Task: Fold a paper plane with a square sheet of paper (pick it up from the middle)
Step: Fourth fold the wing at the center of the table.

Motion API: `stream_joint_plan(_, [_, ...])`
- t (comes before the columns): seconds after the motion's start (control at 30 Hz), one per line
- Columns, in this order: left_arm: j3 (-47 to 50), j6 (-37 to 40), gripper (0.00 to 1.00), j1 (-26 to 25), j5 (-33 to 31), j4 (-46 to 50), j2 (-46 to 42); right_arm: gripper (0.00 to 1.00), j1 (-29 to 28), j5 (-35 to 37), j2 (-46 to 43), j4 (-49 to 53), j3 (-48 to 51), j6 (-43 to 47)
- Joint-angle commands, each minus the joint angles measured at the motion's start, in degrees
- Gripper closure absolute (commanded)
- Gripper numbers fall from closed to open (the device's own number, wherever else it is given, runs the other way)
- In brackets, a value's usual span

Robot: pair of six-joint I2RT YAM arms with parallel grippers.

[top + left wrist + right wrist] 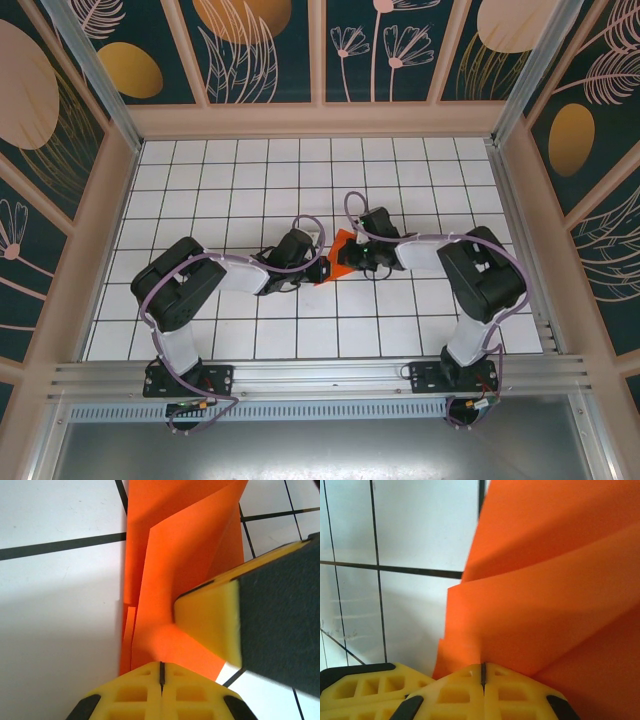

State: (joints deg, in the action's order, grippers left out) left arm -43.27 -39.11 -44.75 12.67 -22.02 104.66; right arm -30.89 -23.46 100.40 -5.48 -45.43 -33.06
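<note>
The square sheet of paper (341, 252) is bright orange-red and folded into overlapping creased layers, lying mid-table between both grippers. My left gripper (320, 266) is shut, its yellow tips (161, 666) set against the near end of the folded paper (175, 555). Reaching in from the opposite side, my right gripper (355, 262) is shut too, one yellow finger (210, 622) touching the paper just ahead of the left tips. In the right wrist view its closed tips (483, 666) meet the paper (545, 580), whose layers rise in front; I cannot tell whether paper is pinched.
The white gridded table (230, 180) is boxed in by patterned walls on three sides (320, 60). An aluminium rail (320, 375) runs along the near edge by the arm bases. The left gripper's yellow fingers (360, 687) show low left in the right wrist view.
</note>
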Motion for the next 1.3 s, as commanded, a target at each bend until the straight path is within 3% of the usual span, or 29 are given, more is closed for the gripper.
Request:
stream_joint_plan(0.0, [3.63, 1.4, 1.0, -0.25, 0.79, 13.56, 1.11, 1.0, 3.96, 5.62, -3.23, 5.26, 1.34, 3.68])
stream_joint_plan(0.2, [2.75, 1.74, 1.0, -0.25, 0.92, 13.74, 1.43, 1.0, 2.62, 3.26, -7.43, 3.59, -0.89, 2.62])
stream_joint_plan(0.4, [2.4, 1.58, 1.0, -0.24, 0.69, 14.02, 1.49, 1.0, -1.76, 1.06, -3.09, 0.58, -3.32, 1.38])
stream_joint_plan(0.6, [2.43, 1.48, 1.0, -0.25, 0.8, 14.2, 1.4, 1.0, -2.1, 0.39, 0.67, -0.99, -3.86, 1.54])
stream_joint_plan(0.73, [2.75, 1.58, 1.0, -0.25, 0.78, 14.46, 1.28, 1.0, -0.75, 0.44, 1.8, -1.32, -2.96, 2.7])
stream_joint_plan(1.07, [4.24, 1.57, 1.0, -0.18, 1.04, 13.78, 0.63, 1.0, 14.8, 2.91, 2.44, 0.43, -1.73, 7.56])
stream_joint_plan(1.27, [3.73, 1.45, 1.0, -0.22, 0.92, 13.58, 0.76, 1.0, 13.32, 2.15, -5.9, 1.31, -1.3, 6.69])
